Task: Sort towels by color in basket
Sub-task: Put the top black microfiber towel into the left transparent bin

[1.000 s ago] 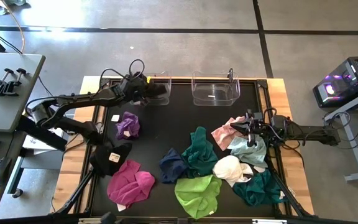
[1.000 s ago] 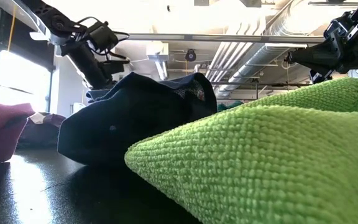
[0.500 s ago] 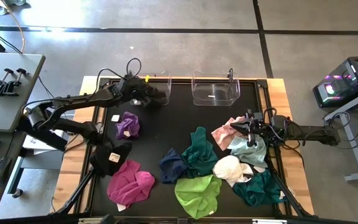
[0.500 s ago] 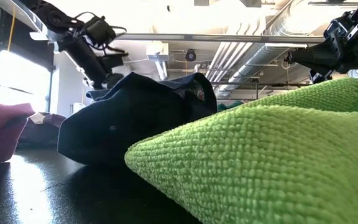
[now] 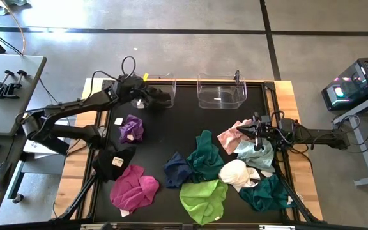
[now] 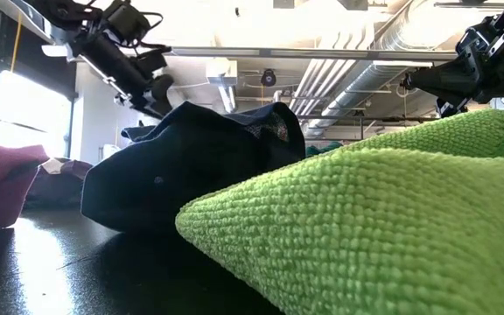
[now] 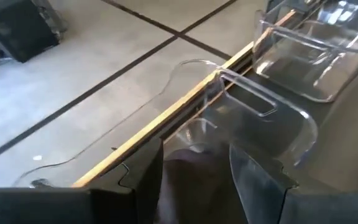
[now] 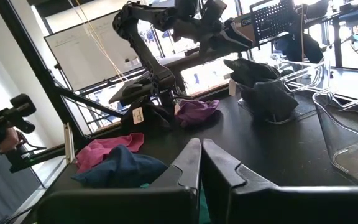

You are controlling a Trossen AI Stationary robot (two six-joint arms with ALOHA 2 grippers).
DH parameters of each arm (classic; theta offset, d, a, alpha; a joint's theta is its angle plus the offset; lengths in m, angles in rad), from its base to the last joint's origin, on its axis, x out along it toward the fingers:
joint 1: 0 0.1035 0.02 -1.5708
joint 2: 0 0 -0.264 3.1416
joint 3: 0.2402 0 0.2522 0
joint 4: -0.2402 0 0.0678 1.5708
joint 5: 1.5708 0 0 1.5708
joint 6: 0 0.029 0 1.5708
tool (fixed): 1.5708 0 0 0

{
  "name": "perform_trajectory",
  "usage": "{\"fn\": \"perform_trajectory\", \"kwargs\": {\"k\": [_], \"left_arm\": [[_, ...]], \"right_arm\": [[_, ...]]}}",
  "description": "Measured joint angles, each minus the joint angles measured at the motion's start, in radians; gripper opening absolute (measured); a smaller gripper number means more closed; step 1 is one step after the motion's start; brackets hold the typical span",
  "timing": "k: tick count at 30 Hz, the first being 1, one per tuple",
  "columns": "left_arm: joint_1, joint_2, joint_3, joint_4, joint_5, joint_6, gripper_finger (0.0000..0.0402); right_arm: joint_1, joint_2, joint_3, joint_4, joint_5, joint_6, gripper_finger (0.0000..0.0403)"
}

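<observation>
A black towel (image 5: 162, 97) lies heaped in the left clear basket (image 5: 169, 82), and it shows too in the right wrist view (image 8: 263, 87). My left gripper (image 5: 149, 93) hangs open just above it, apart from it (image 7: 194, 162). On the mat lie purple (image 5: 131, 129), black (image 5: 114, 163), magenta (image 5: 134, 189), navy (image 5: 176, 170), teal (image 5: 204, 156), lime green (image 5: 203, 199), white (image 5: 235, 172), pink (image 5: 230, 136), pale mint (image 5: 258, 153) and a second teal towel (image 5: 267, 193). My right gripper (image 5: 255, 135) is shut (image 8: 201, 152) and hovers over the pink and mint towels.
A second clear basket (image 5: 221, 91) stands to the right of the first at the table's far edge. Bare black mat lies between the baskets and the towel heap (image 5: 184, 121). In the low view the lime towel (image 6: 366, 227) and the navy towel (image 6: 191, 166) block most of the table.
My left gripper has stayed about where it was, over the left basket. The black towel has stayed in the basket. My right arm has kept still.
</observation>
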Motion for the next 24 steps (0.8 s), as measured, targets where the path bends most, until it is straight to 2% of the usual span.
{"fn": "perform_trajectory", "kwargs": {"k": [7,13,19,24], "left_arm": [[0.036,0.089,0.000,-0.094,0.002,-0.080,0.0166],[0.109,0.248,0.007,-0.056,0.086,-0.092,0.0132],[0.150,0.381,0.081,-0.068,0.035,-0.040,0.0094],[0.151,0.392,0.157,-0.152,-0.004,-0.019,0.0088]], "right_arm": [[0.000,0.000,0.000,0.000,0.000,0.000,0.0002],[0.000,0.000,0.000,0.000,0.000,0.000,0.0002],[0.000,0.000,0.000,0.000,0.000,0.000,0.0002],[0.000,0.000,0.000,0.000,0.000,0.000,0.0002]]}}
